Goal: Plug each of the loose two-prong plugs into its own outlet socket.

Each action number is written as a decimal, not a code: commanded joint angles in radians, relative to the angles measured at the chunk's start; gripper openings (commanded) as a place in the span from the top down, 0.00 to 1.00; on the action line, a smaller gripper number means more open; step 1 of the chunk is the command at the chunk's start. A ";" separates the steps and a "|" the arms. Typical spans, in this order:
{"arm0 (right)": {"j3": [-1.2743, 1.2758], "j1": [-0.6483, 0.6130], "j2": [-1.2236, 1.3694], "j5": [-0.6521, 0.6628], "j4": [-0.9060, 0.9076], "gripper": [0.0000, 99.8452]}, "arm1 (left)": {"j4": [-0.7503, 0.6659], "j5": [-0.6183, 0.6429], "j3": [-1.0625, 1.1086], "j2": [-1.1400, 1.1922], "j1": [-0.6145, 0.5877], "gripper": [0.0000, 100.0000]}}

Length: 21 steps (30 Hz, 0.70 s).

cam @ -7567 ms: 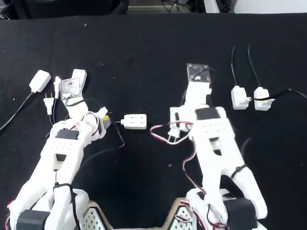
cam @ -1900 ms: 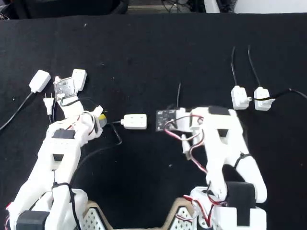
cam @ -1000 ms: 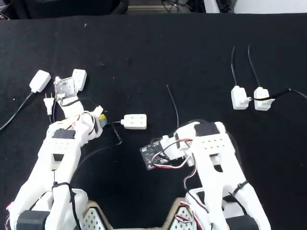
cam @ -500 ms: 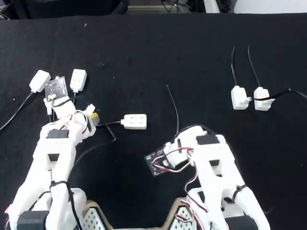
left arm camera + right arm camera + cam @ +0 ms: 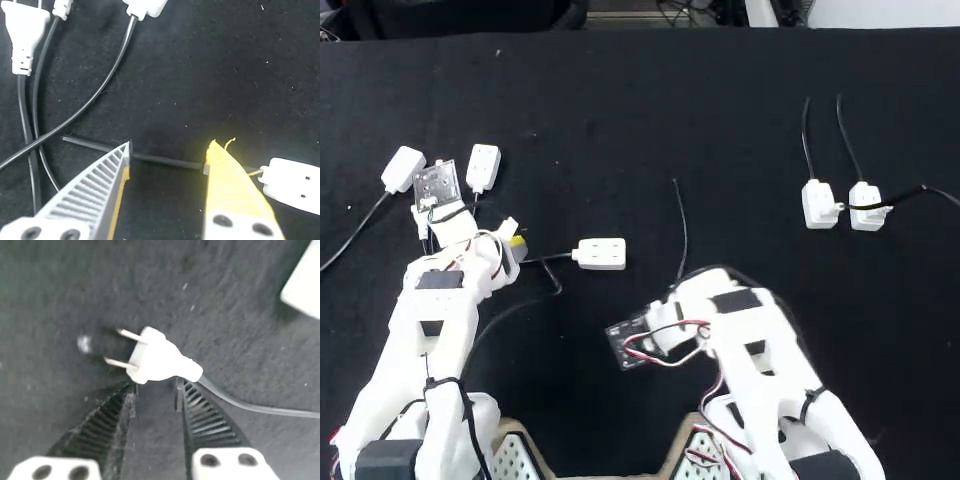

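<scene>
A white two-prong plug (image 5: pixel 156 360) with a grey cable (image 5: pixel 250 405) lies between the tips of my right gripper (image 5: pixel 155 385), which is partly open, prongs pointing away. The right arm (image 5: pixel 740 320) is folded near the table's front, and the plug's cable (image 5: pixel 680 225) trails toward the back. My left gripper (image 5: pixel 167 147) stands open over a black cable (image 5: pixel 165 161), its yellow finger (image 5: pixel 517 240) beside a white outlet socket (image 5: pixel 600 253) (image 5: pixel 295 182). Another loose white plug (image 5: pixel 22 35) (image 5: pixel 421 214) lies beyond it.
Two white sockets (image 5: pixel 402 168) (image 5: pixel 483 165) lie at the back left with black cables. Two more white sockets (image 5: pixel 817 203) (image 5: pixel 865 205) sit side by side at the right, cables running back and off the right edge. The table (image 5: pixel 620 100) is black cloth.
The right arm pulled back from the table's middle to the near edge, dragging the plug and its cable. The left arm shifted slightly left.
</scene>
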 commanded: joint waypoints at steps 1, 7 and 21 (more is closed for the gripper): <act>-0.007 -0.092 -0.028 -0.092 -0.015 0.88 | -0.006 0.009 -0.036 -0.038 -0.013 0.75; -0.110 -0.204 -0.028 -0.358 0.097 0.88 | -0.006 0.009 -0.036 -0.038 -0.015 0.75; -0.196 -0.226 -0.021 -0.387 0.241 0.72 | -0.006 0.011 -0.038 -0.038 -0.047 0.75</act>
